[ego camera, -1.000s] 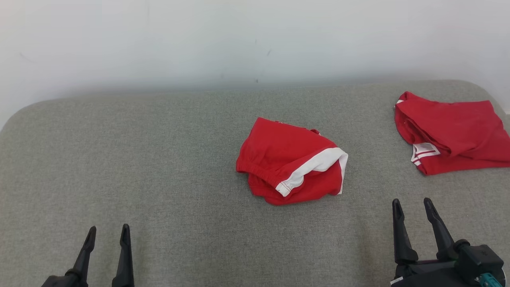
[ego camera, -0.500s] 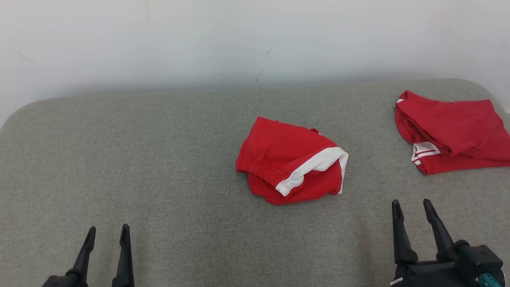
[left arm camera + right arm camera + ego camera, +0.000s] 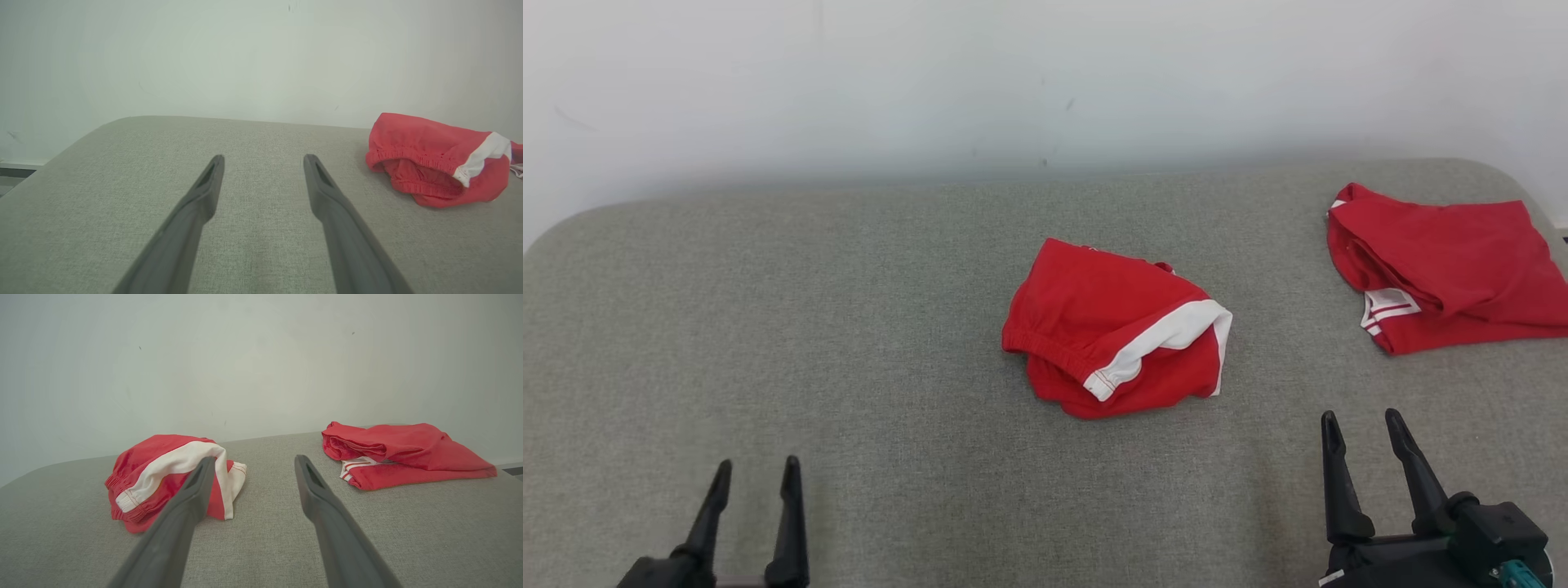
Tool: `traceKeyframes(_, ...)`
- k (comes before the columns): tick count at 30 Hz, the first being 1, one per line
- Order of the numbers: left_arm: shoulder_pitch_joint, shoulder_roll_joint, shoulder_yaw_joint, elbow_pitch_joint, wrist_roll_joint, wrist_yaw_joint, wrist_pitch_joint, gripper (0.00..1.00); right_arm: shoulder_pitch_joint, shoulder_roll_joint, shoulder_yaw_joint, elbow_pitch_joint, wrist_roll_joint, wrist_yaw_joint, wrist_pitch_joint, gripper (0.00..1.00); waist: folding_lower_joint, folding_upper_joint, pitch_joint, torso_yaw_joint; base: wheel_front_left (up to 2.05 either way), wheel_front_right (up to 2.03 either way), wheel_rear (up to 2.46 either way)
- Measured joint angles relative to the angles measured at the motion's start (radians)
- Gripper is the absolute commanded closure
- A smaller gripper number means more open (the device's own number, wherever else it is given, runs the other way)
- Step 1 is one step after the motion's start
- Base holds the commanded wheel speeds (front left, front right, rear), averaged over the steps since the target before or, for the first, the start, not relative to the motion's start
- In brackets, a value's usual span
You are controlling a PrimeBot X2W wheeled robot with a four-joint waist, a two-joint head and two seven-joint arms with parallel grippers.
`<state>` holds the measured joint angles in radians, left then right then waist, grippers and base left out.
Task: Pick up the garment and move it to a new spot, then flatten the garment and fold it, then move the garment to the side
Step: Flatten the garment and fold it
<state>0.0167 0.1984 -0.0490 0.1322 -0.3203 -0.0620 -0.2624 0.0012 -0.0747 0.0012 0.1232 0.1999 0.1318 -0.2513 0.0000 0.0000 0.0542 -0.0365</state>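
Observation:
A crumpled red garment (image 3: pixel 1115 328) with a white stripe and an elastic waistband lies in a heap at the middle of the grey padded surface (image 3: pixel 849 327). It also lies at the right of the left wrist view as the garment (image 3: pixel 433 159), and left of centre in the right wrist view as the garment (image 3: pixel 171 477). My left gripper (image 3: pixel 756 474) is open at the lower left, well short of the heap, with nothing between its fingers (image 3: pixel 204 196). My right gripper (image 3: pixel 1360 425) is open at the lower right, nearer than the heap and to its right, also holding nothing.
A second red garment (image 3: pixel 1445 265) with thin white stripes lies loosely folded at the far right edge of the surface, also in the right wrist view (image 3: pixel 404 455). A pale wall (image 3: pixel 1045 82) rises behind the surface. Bare grey fabric spreads to the left.
The left gripper has shifted slightly to the right. The whole head view has shifted a little, so the camera moved. Both garments lie as before.

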Motion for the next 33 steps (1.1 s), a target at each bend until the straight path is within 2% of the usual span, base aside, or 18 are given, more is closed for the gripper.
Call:
traceKeyframes(12,-0.226,-0.049,-0.227,0.112,0.011,-0.06,0.039,0.0,-0.044,-0.001,0.03,0.017,0.011,0.0,-0.004,0.0,0.0,0.0,0.046,-0.056,0.0,0.0,0.0)
traceKeyframes(22,-0.348,-0.049,-0.392,0.253,-0.026,-0.067,0.059,0.0,-0.08,0.01,0.035,0.039,0.029,0.0,-0.01,0.0,0.0001,0.0,0.12,-0.138,0.0,0.0,0.0)
traceKeyframes(33,-0.447,-0.031,-0.492,0.356,-0.097,-0.067,0.052,0.0,-0.118,0.021,0.045,0.021,0.04,0.0,-0.01,0.0,0.0,0.0001,0.192,-0.226,0.0,0.0,0.0)
